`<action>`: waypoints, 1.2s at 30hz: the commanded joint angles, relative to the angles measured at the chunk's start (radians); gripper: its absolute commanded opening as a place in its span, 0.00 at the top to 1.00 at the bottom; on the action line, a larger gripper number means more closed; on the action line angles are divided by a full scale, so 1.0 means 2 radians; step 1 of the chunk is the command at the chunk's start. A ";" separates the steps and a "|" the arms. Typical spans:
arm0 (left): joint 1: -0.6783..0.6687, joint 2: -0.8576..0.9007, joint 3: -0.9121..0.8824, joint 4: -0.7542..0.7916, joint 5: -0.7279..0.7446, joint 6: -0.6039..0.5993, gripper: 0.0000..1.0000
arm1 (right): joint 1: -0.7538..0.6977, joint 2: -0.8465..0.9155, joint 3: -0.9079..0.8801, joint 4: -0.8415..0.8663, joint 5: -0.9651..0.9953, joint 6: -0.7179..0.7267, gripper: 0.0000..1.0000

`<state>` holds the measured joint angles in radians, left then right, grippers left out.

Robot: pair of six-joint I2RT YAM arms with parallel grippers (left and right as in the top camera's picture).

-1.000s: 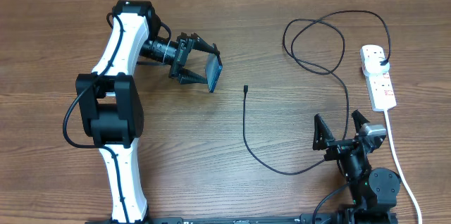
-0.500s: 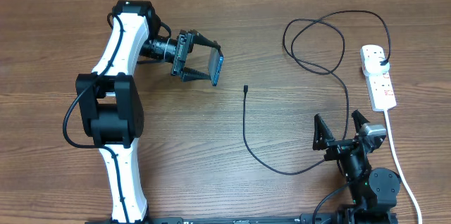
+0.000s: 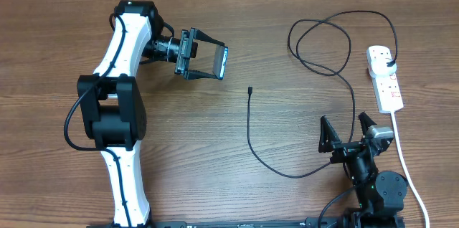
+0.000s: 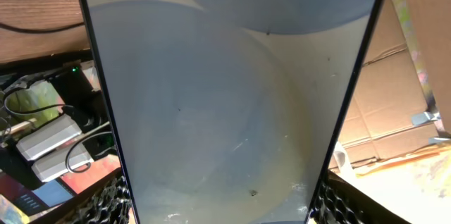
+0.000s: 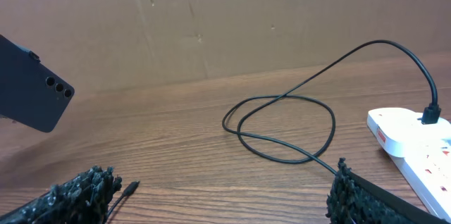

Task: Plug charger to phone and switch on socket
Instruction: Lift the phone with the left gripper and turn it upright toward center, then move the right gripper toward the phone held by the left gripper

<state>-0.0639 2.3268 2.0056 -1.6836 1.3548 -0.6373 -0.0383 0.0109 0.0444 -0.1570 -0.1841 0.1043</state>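
While the left hand has swivelled, the phone clamped in it has turned from tilted to edge-on, just twelve o'clock of the table centre. The charger tip lies untouched at the phone's five o'clock. The right hand is spread empty at four o'clock, so plugging has probably not begun.

— How many things do we count here?
— We count one slim dark-framed smartphone at eleven o'clock, one long thin black charger cable, and one elongated white plastic power strip at two o'clock.
— And we count two black two-finger grippers: left gripper at eleven o'clock, right gripper at four.
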 commanded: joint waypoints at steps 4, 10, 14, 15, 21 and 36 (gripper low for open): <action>-0.001 0.001 0.014 -0.003 0.028 -0.010 0.64 | 0.002 -0.004 0.004 0.006 -0.040 0.002 0.00; -0.001 0.001 0.014 0.010 0.014 -0.014 0.64 | 0.002 0.003 0.037 -0.001 -0.047 0.024 0.00; -0.001 0.001 0.014 0.028 -0.040 -0.055 0.65 | 0.002 0.044 0.079 -0.018 -0.047 0.026 0.00; -0.001 0.001 0.014 0.033 -0.052 -0.063 0.65 | 0.002 0.058 0.089 -0.020 -0.047 0.026 0.00; -0.001 0.001 0.014 0.064 -0.120 -0.109 0.66 | 0.002 0.196 0.177 -0.033 -0.059 0.026 0.00; -0.002 0.001 0.014 0.140 -0.344 -0.209 0.67 | 0.002 0.580 0.382 -0.081 -0.279 0.026 0.00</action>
<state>-0.0639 2.3268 2.0060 -1.4082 0.7834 -0.9932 -0.0387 1.0809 0.7444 -0.3233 -0.5728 0.1562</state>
